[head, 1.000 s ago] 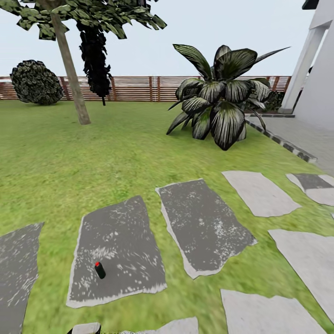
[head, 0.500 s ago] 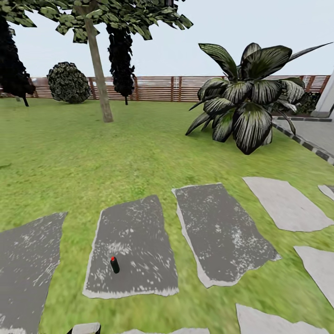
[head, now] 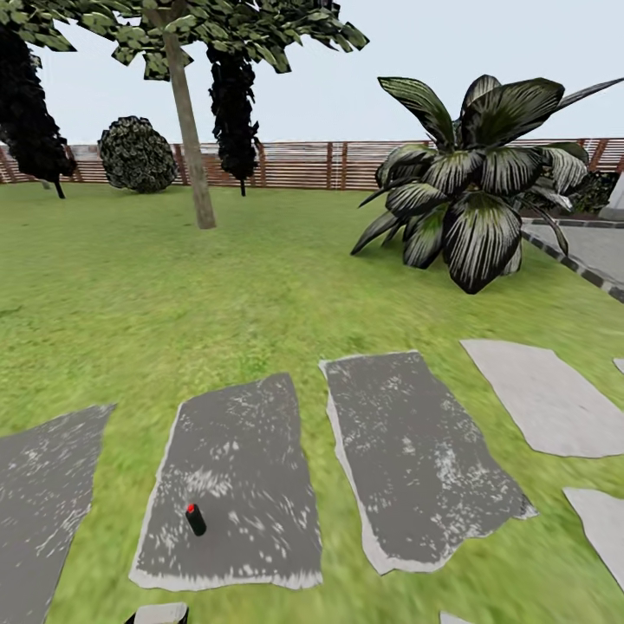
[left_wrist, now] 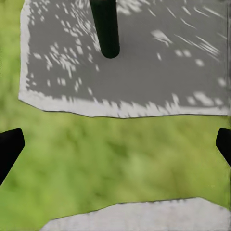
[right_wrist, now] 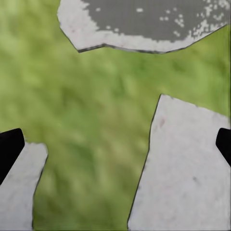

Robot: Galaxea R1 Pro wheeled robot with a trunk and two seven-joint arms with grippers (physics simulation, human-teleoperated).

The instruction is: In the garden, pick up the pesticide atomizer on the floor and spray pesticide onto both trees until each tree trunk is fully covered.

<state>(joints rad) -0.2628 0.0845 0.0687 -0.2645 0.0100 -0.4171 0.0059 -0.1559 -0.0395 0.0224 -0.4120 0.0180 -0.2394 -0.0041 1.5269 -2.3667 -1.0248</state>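
The pesticide atomizer (head: 196,518), a tiny dark bottle with a red top, stands upright on a dark grey slab (head: 234,468) in the lawn, near the head view's lower left. In the left wrist view the atomizer (left_wrist: 106,26) shows as a dark cylinder on that slab (left_wrist: 154,67), ahead of my left gripper (left_wrist: 115,147). That gripper is open and empty over grass. My right gripper (right_wrist: 115,147) is open too, over grass and pale slabs (right_wrist: 183,168). A tree with a bare grey-beige trunk (head: 192,147) and dark-green leaves stands far back on the left.
A large broad-leaved plant (head: 468,199) sits at the right. A brown slat fence (head: 329,165) closes the back, with black cypresses (head: 232,104) and a round bush (head: 137,154) before it. More slabs (head: 416,459) lie to the right on the grass.
The whole head view has shifted, so the camera has turned left and the scene has slid right. The atomizer stays on its slab. Nothing has been grasped.
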